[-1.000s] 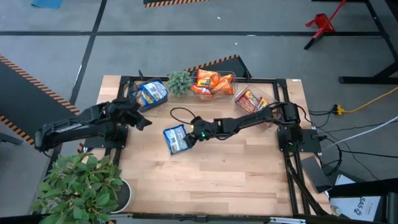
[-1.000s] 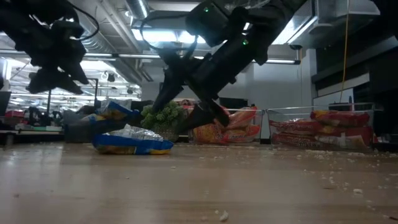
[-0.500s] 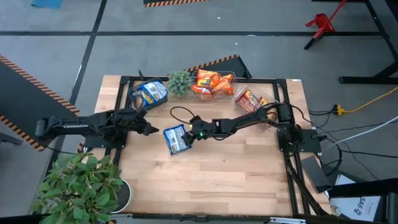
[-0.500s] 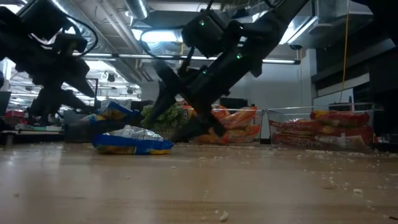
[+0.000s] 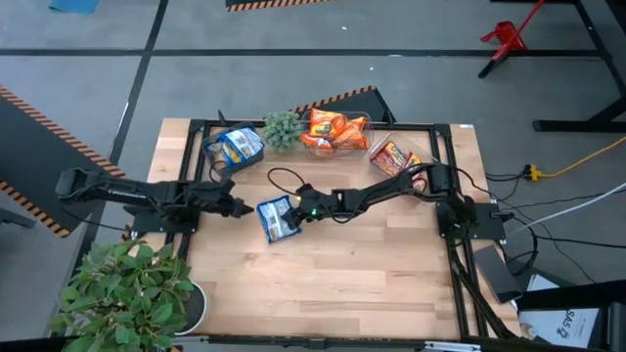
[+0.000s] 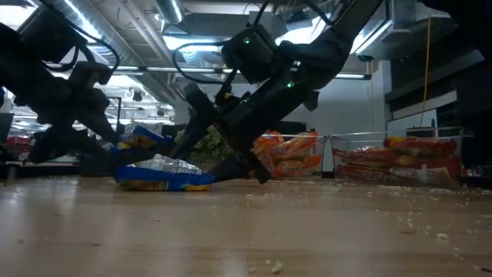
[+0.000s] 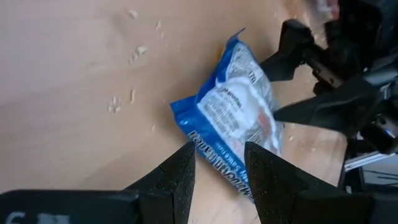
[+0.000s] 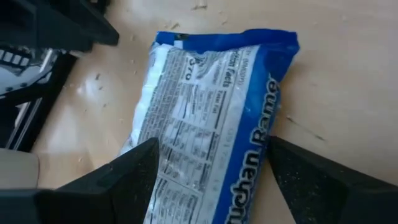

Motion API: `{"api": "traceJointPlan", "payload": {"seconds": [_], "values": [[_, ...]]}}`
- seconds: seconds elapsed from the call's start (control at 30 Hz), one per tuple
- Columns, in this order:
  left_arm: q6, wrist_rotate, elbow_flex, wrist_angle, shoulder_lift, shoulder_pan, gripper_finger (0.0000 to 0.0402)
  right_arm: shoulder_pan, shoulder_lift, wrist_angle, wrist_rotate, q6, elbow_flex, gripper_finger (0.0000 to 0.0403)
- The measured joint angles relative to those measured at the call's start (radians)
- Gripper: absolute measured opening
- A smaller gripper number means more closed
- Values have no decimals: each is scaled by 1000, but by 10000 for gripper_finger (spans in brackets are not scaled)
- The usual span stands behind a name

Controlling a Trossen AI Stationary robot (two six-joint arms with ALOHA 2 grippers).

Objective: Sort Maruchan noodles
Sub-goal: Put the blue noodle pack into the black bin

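Note:
One blue-and-white Maruchan packet (image 5: 277,217) lies flat on the wooden table, printed back up (image 8: 211,118). My left gripper (image 5: 245,208) is partly shut and sits low just left of it, with the packet's near end ahead of its fingers (image 7: 233,106). My right gripper (image 5: 293,211) is open wide at the packet's right end, one finger on either side (image 8: 211,144). In the low view it slants down over the packet (image 6: 165,175). More packets rest in bins along the far edge: blue (image 5: 235,147), orange (image 5: 337,129) and red (image 5: 394,156). My right gripper's fingers (image 8: 134,171) stand on either side of the packet's end (image 8: 186,186), slanting down from the table's right. I cannot tell whether they touch it. The packet lies flat on the table.
A small green plant (image 5: 282,127) stands between the blue and orange bins. A large leafy potted plant (image 5: 127,293) overhangs the table's near left corner. Crumbs dot the wood (image 6: 415,223). Bare tabletop stretches toward the near edge (image 5: 342,274).
My left arm has stretched out toward the table's right and come down, bringing its partly shut gripper close to the packet's left side. My right gripper has lowered and edged left over the packet's right end. The packet has stayed in place.

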Motion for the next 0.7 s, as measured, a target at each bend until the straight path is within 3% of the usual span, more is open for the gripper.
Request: {"api": "traceJointPlan", "payload": {"seconds": [0.7], "values": [[-40,-29,-4,315,397,-65,133,0,9,27,17,2,13,303]]}}
